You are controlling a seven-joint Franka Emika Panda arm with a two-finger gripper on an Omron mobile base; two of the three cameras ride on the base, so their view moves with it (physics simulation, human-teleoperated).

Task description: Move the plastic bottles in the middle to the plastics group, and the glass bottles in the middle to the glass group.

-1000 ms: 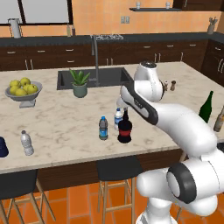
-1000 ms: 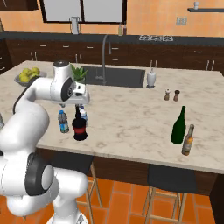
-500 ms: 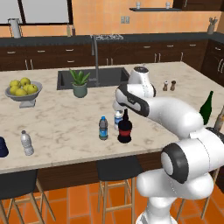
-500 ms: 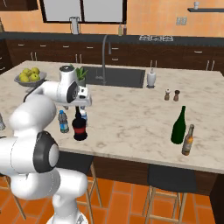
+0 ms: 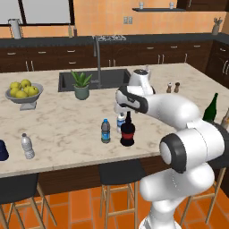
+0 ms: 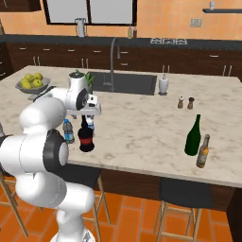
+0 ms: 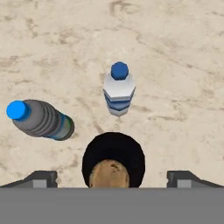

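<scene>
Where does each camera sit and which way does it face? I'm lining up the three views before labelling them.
Left base view: behind the arm to its left, facing forward and down over the island; arm rises lower right, gripper above the black bottle.
Right base view: behind to its right, same island; arm lower left.
Hand view: on the hand, looking straight down; open finger tips at the bottom.
Shared: black bottle, darker plastic bottle, clear plastic bottle.

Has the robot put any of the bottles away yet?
Not yet. Both blue-capped bottles and the dark round bottle stand together mid-counter. The open gripper hangs above the dark round bottle, holding nothing. All three are left: blue caps go to the white-capped bottle, the dark one to the green bottle.
</scene>
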